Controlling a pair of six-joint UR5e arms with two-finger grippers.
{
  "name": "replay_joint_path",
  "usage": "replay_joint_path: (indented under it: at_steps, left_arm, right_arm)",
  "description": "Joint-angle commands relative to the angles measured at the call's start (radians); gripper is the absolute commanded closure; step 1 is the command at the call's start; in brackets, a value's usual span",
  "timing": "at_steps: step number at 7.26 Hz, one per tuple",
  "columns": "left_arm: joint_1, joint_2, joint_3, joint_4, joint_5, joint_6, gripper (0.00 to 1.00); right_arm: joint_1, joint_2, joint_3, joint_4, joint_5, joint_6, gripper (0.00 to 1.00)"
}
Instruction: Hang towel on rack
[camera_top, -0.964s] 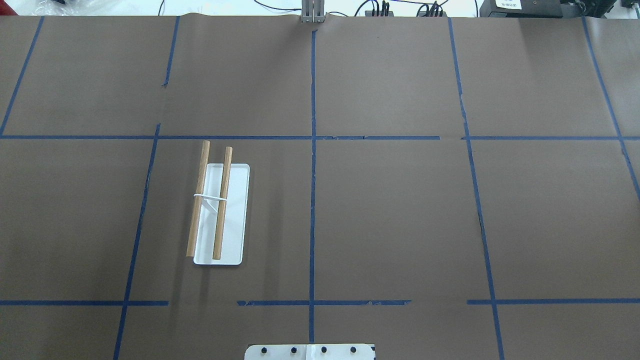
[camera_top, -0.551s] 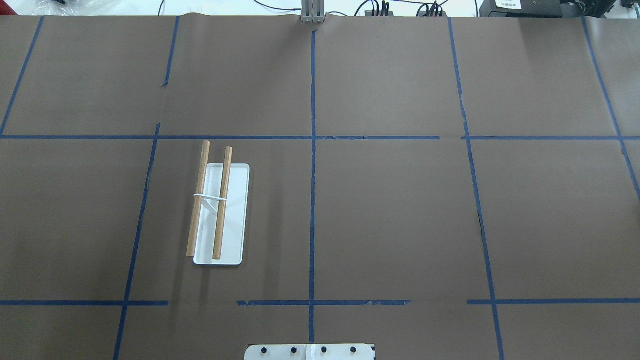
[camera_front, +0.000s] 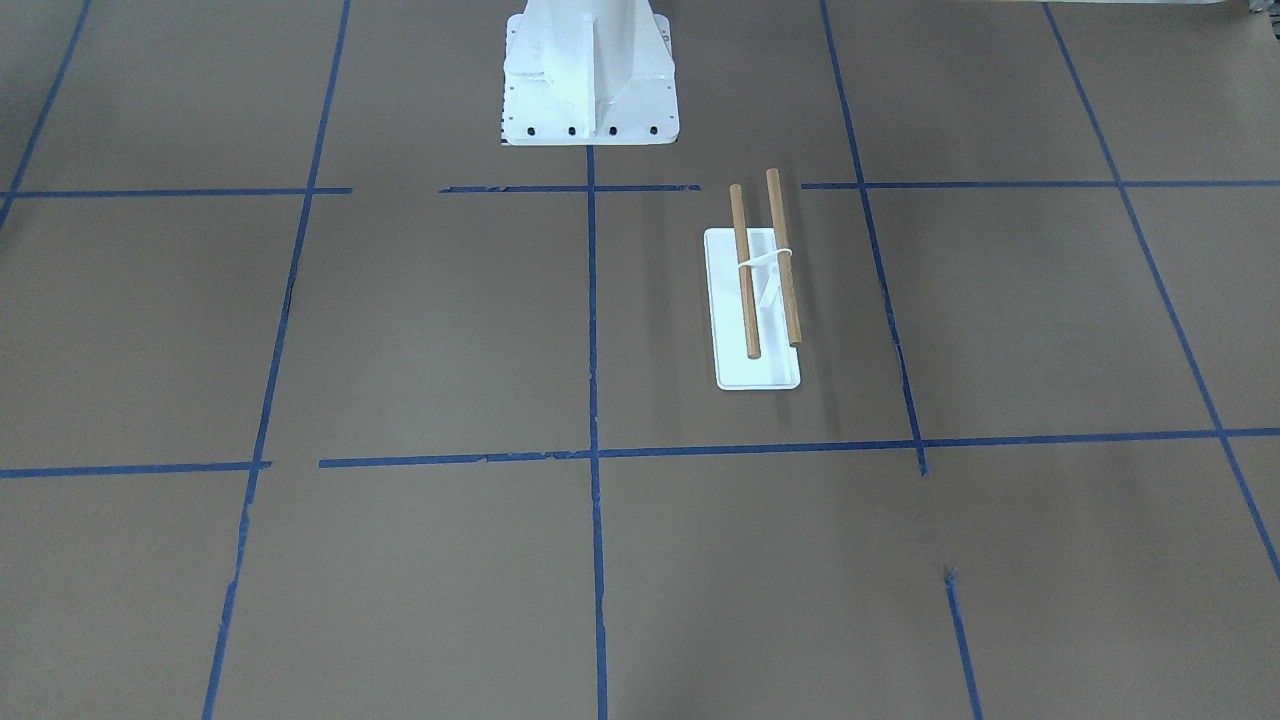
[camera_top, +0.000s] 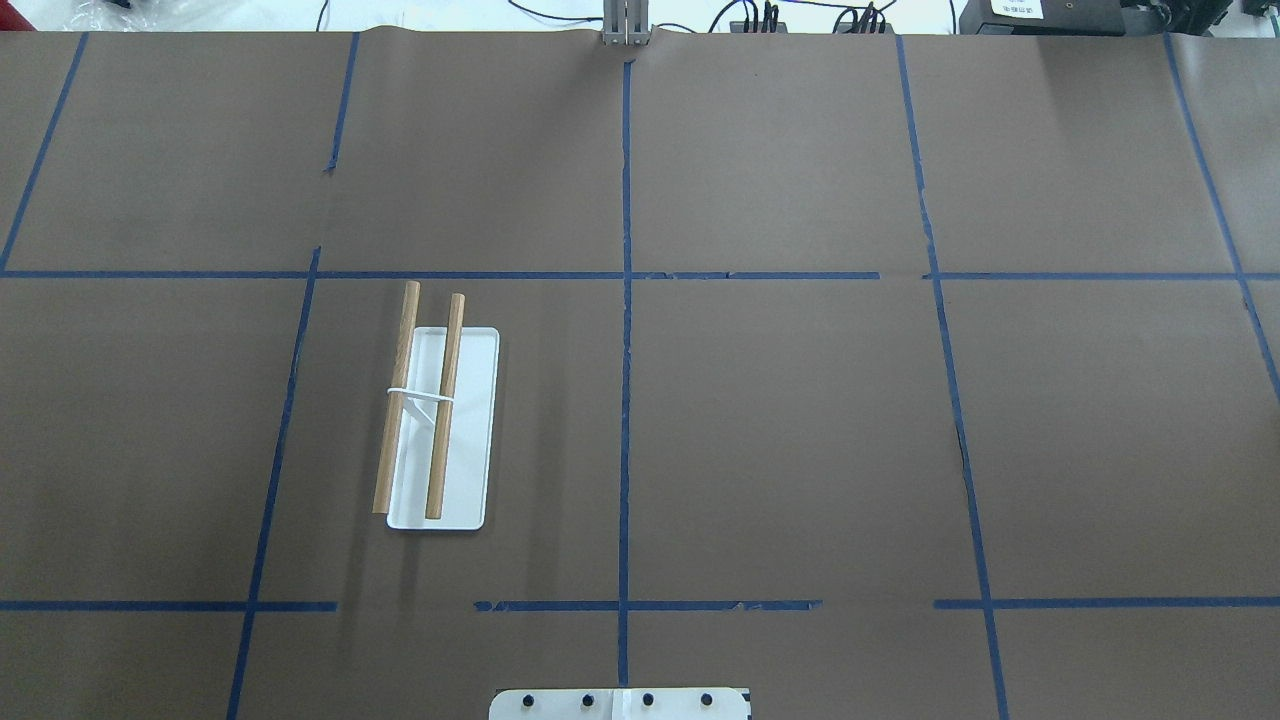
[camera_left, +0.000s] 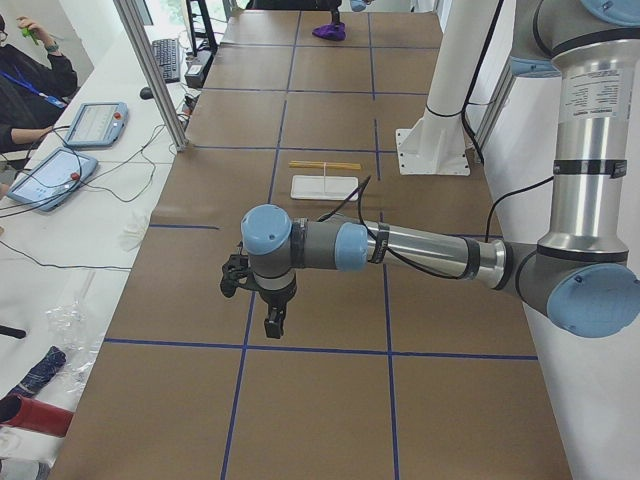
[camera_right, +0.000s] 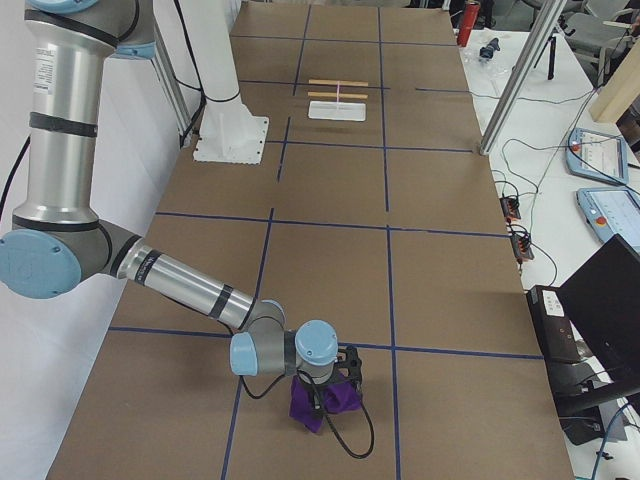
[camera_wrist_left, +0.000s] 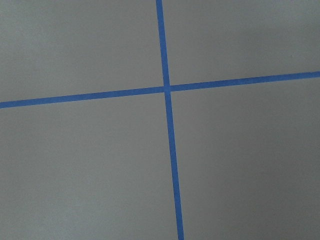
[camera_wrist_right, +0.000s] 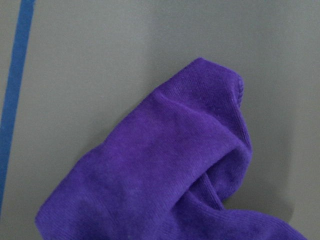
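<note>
The rack (camera_top: 440, 420) has two brown wooden rods on a flat white base and stands bare left of the table's middle; it also shows in the front view (camera_front: 757, 300) and far off in both side views. A crumpled purple towel (camera_right: 318, 403) lies on the brown table near its right end and fills the right wrist view (camera_wrist_right: 165, 175). My right gripper (camera_right: 340, 375) hangs directly over the towel; I cannot tell if it is open or shut. My left gripper (camera_left: 272, 322) points down above the table near its left end, far from the rack; its state cannot be told.
The white bolted robot pedestal (camera_front: 588, 70) stands at the table's near edge (camera_top: 620, 703). Blue tape lines (camera_wrist_left: 167, 90) grid the brown table. Tablets (camera_left: 95, 125), cables and a seated person are off the far side, and a laptop (camera_right: 605, 290) sits there too, towards the right end.
</note>
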Motion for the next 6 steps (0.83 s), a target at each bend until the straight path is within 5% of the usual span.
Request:
replay_joint_path:
  at_steps: [1, 2, 3, 6]
  left_arm:
    - [-0.001, -0.001, -0.003, 0.000, 0.000, 0.000, 0.00]
    - [-0.002, -0.002, -0.003, 0.000, 0.000, 0.000, 0.00]
    - [-0.008, -0.004, -0.003, -0.002, 0.000, 0.000, 0.00]
    - [-0.024, -0.016, -0.003, -0.003, 0.003, -0.002, 0.00]
  right_arm:
    - [-0.015, 0.002, -0.004, -0.001, 0.000, 0.005, 0.16]
    - [-0.016, 0.002, -0.004, 0.001, 0.002, -0.005, 0.64]
    - [-0.018, 0.002, -0.004, 0.013, 0.002, -0.021, 1.00]
    - [-0.016, 0.001, -0.010, 0.042, 0.002, -0.029, 1.00]
